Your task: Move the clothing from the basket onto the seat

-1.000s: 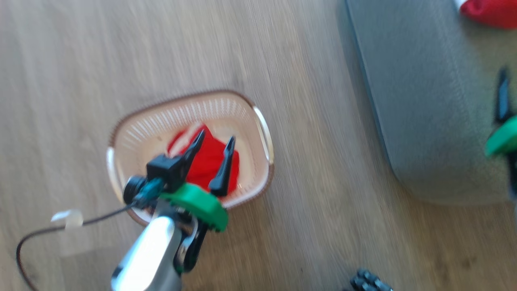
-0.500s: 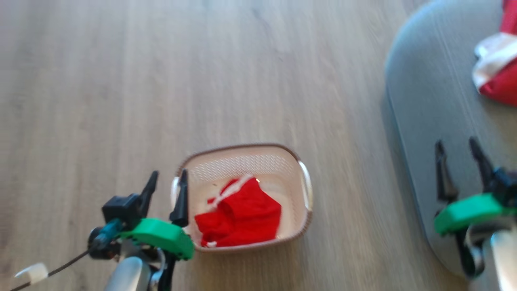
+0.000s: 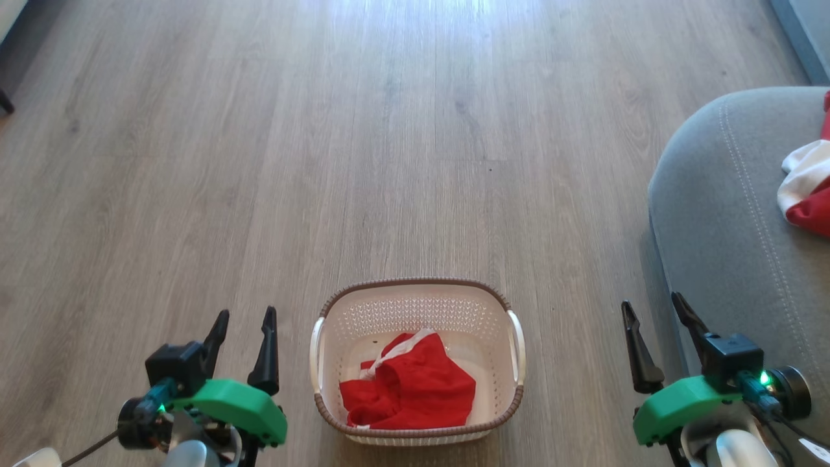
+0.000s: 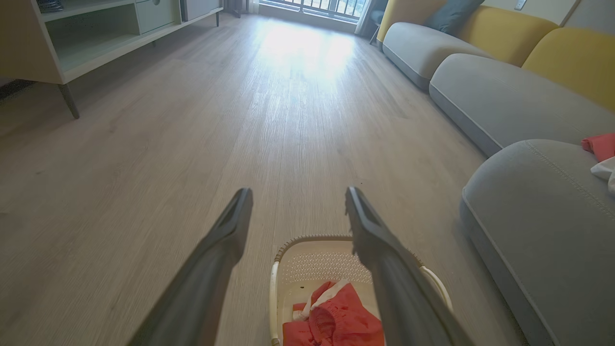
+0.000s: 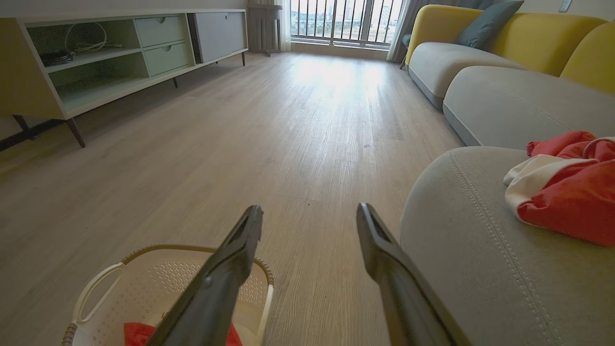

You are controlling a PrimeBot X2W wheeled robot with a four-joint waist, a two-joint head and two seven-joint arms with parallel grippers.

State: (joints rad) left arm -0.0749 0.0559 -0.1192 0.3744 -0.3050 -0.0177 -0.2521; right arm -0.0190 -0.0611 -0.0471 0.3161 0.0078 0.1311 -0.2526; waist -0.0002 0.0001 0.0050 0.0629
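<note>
Floor [image 3: 259,162]: pale wood planks ran toward the window.
Window [image 5: 336,21]: barred, at far end, threw glare.
Cabinet [image 5: 120,62]: low, open shelves and drawers.
Sofa backs [image 5: 543,41]: yellow.

The cream basket [image 3: 415,311] with its brown woven rim is sitting upright on the wood floor [image 3: 324,162], holding a crumpled red garment [image 3: 415,389] with white trim in its near half. A second garment [image 3: 807,194], red and white, is lying bunched on the grey stitched seat [image 3: 720,259], which is standing well apart to the basket's right.
</note>
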